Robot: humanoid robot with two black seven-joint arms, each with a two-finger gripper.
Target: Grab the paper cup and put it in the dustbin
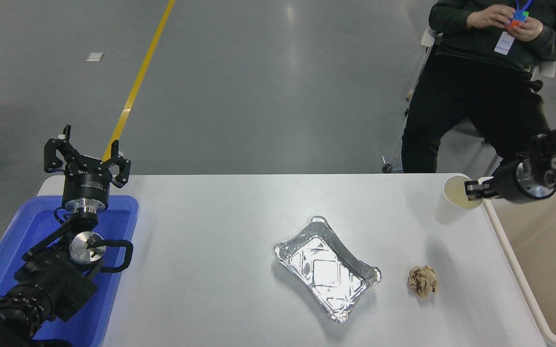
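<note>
Right gripper (471,189) pinches the paper cup (454,202) by its rim wall, one finger inside, holding it upright and apparently lifted above the table (220,226) near the far right corner. The dustbin (499,241) rim lies just beside it, with open room rightward. Left gripper (86,156) is parked, spread, over the blue tray (118,212).

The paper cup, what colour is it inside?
Cream inside the paper cup, white outside; head view.

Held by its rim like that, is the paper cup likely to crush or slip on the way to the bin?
The paper cup looks thin-walled and empty, so probably light. The right pincer pinches only its rim, so the wall may flex. It hangs roughly upright, but it could swing.
</note>
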